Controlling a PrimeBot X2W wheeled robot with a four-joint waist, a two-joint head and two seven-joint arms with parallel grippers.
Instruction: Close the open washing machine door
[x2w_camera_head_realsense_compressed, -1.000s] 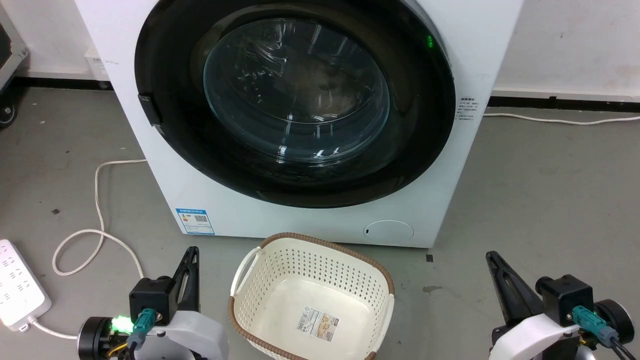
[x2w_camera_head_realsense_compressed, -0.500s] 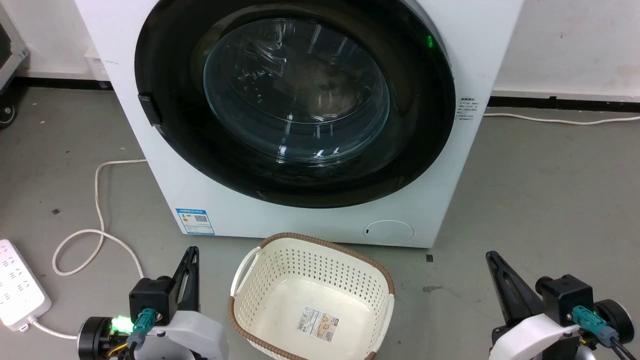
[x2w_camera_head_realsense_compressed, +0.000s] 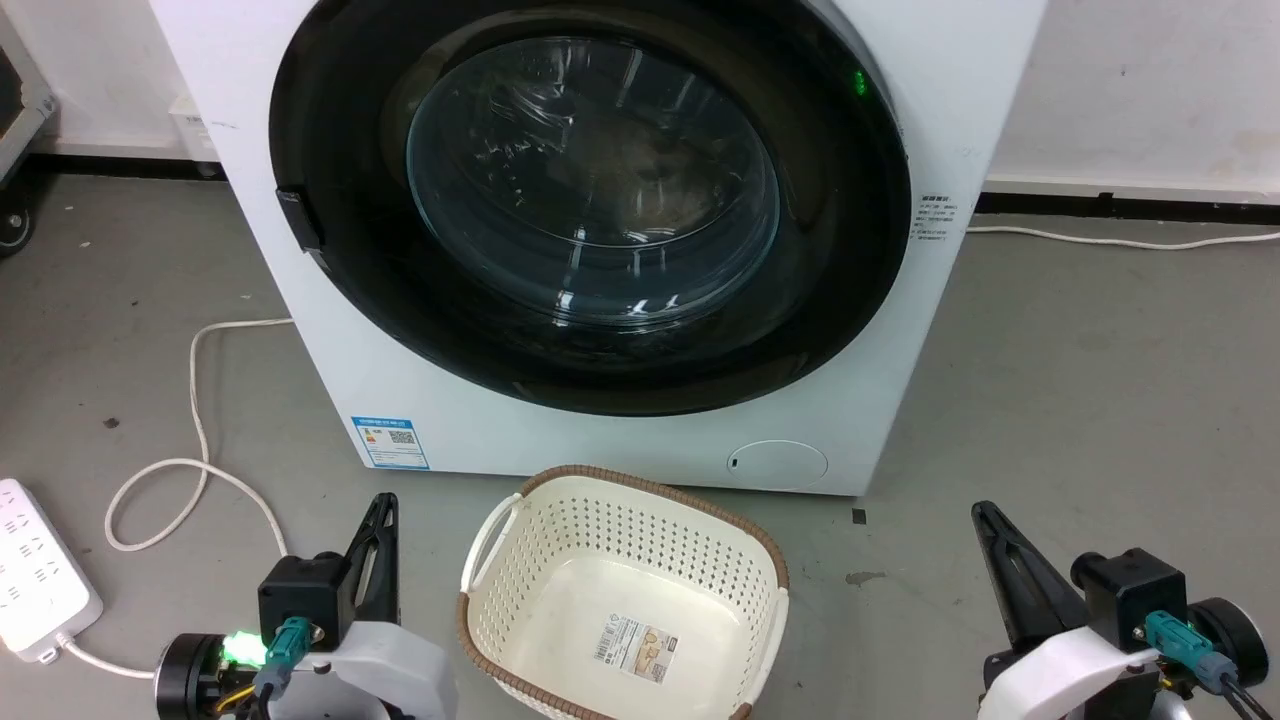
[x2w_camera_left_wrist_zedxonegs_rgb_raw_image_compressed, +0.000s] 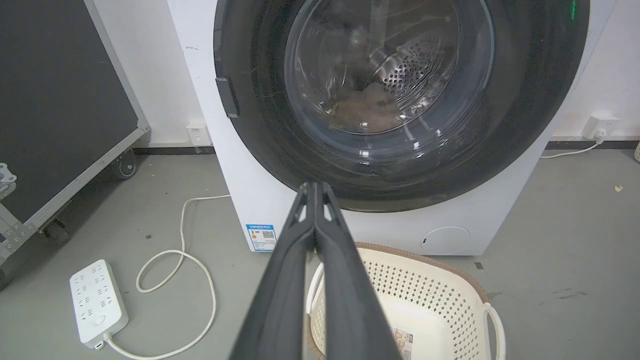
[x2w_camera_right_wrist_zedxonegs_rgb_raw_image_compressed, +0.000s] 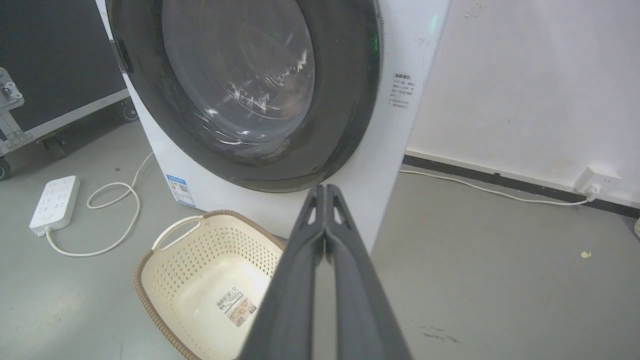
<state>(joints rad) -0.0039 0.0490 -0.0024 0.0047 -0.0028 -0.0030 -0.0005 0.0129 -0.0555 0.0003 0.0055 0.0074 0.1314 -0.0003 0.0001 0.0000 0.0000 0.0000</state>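
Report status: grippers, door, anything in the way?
Left gripper and right gripper: jaws shut, empty, low, off the door. Door looks flush on machine, closed. Basket on floor before machine, below door.

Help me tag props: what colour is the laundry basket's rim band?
Brown, around a cream perforated laundry basket; clearest in the head view.

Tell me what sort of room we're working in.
Likely a lab or workshop, not a home laundry: the washing machine stands on bare grey floor beside a wheeled black case, a power strip lying loose.
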